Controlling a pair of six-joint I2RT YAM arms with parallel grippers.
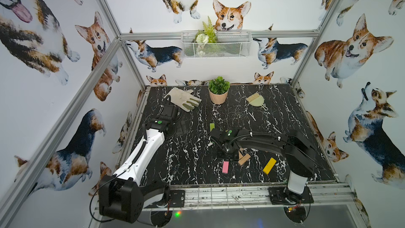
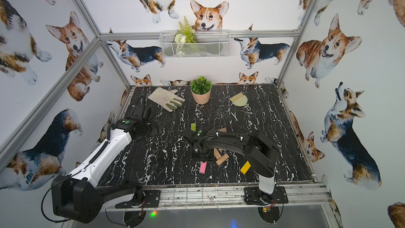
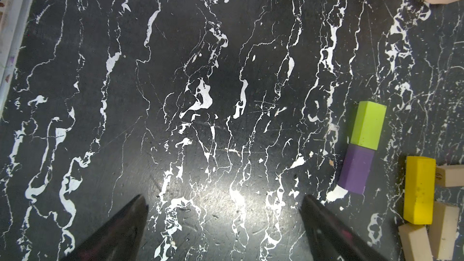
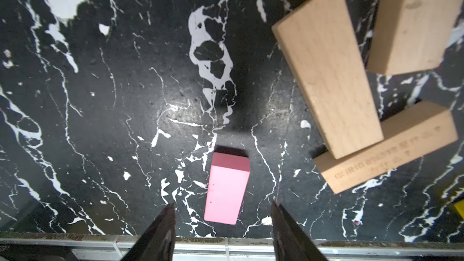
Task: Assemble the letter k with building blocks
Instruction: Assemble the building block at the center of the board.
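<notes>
Left wrist view alone shows the purple block [image 3: 356,170] touching the lime block [image 3: 367,125].

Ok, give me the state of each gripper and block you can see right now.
Left gripper: open, empty.
Right gripper: open, jaws either side of the pink block, gaps showing.
Pink block: lying flat, not gripped.
Lime green block: lying flat, end against the purple block.
Purple block: lying flat.
Tan block: one end resting against a printed tan block.
Yellow block: lying flat.
</notes>
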